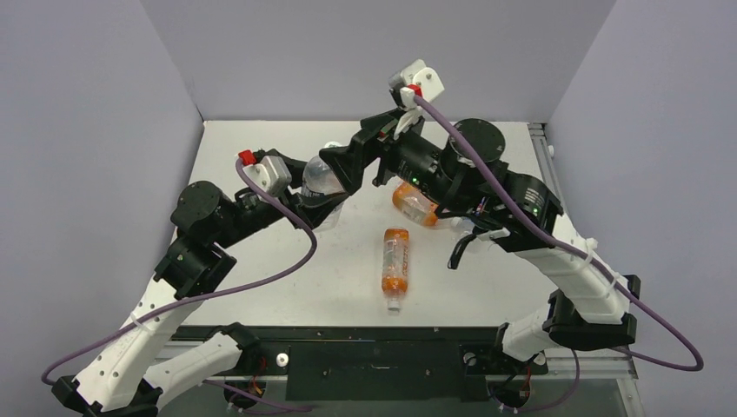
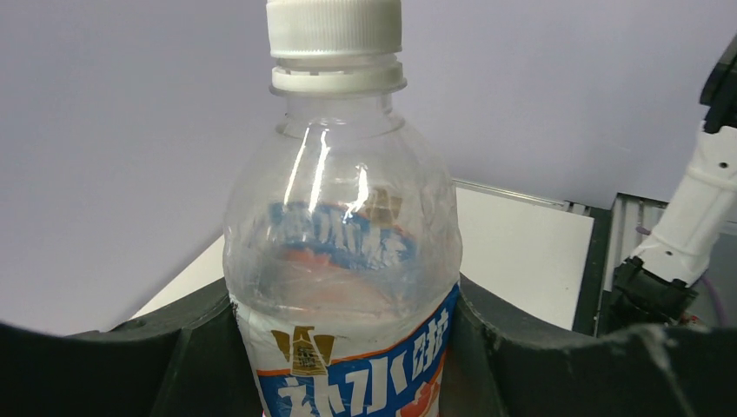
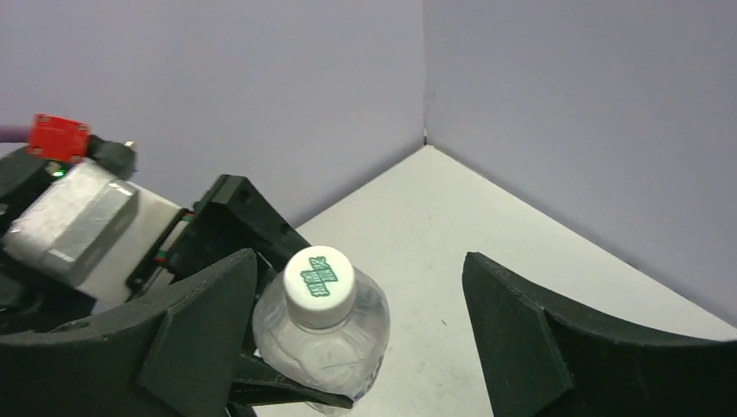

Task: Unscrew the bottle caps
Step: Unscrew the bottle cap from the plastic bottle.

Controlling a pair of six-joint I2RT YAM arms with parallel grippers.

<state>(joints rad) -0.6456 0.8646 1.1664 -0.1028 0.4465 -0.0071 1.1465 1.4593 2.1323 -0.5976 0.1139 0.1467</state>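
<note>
I have the clear plastic bottle with the blue, white and red label [image 2: 343, 261] pinched around its middle by the left gripper [image 2: 343, 317]. It is held up straight. I cannot tell if its bottom rests on the flat white table [image 1: 487, 287]. Its round white plastic cap with the green mark on top [image 3: 319, 285] looks partly unscrewed. The right gripper [image 3: 358, 265] is spread wide and points sideways at the cap, not touching it. The cap is not in the middle of the gap. It sits close to one black finger [image 3: 204, 330] and far from the other one. So I think my job now is to slide the right gripper sideways until the cap is right in the middle. Then I should reach forward, level with the cap, so I grab its ribbed side and not the ring under it. After that I squeeze and turn. The left gripper must hold hard or the whole bottle will spin, but the bottle looks thin and soft, so too much squeeze could squash it. The slim orange plastic bottle [image 1: 395, 261] lies on its side in the middle of the table. The wide orange plastic bottle [image 1: 415, 204] lies partly hidden under my right arm.
</note>
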